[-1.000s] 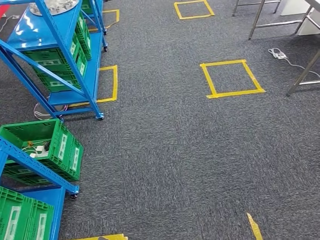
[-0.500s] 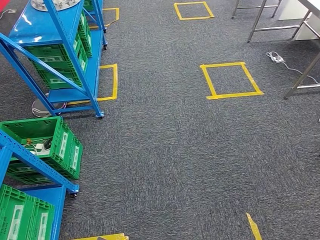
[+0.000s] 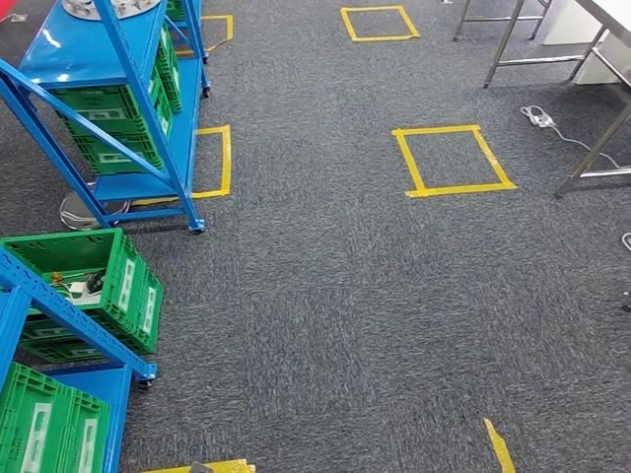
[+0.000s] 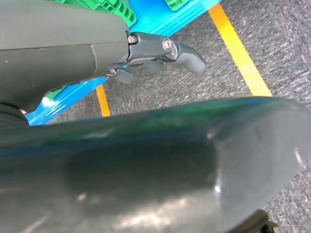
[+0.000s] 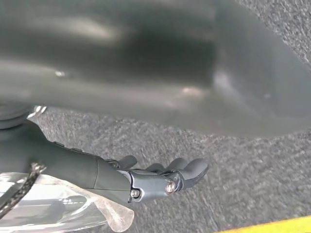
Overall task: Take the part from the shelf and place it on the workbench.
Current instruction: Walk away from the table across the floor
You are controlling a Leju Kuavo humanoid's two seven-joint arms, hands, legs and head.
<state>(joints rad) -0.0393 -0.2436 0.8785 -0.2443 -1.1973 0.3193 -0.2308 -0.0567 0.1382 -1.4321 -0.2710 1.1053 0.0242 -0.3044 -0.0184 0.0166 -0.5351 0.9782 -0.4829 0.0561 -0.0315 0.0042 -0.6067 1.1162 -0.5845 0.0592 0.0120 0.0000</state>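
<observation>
Operator: Layout first, largest item down. Where does the work lie from the robot?

Recorder: Grey carpet floor [image 3: 335, 305] takes most of the head view. Two blue shelf racks stand to the robot's left: the near rack [image 3: 71, 317] at the lower left and the far rack [image 3: 111, 59] beyond it. The workbench frame [image 3: 595, 148] stands well apart at the upper right, with a corner of its tabletop [image 3: 614, 12] at the edge. A yellow tape square [image 3: 453, 160] lies on the carpet between racks and bench.

Operator: And the part?

Recorder: Most likely among the small white and dark items [image 3: 78, 288] in the open green crate [image 3: 130, 286] just beyond the near rack. They are too small to identify, and no long axis can be read. That crate is forward and to the left, so the left arm is judged the nearer. The body must turn left and close in before any reach.

Operator: Hands?

Recorder: Left hand [image 4: 161, 51] hangs over the carpet near the rack's blue base. Its fingers are loosely extended and hold nothing. Right hand [image 5: 165, 177] also hangs over the carpet, fingers slightly curled but apart, with nothing between them. A clear plastic film [image 5: 73, 208] lies beside its wrist; the fingers are not closed on it.
</observation>
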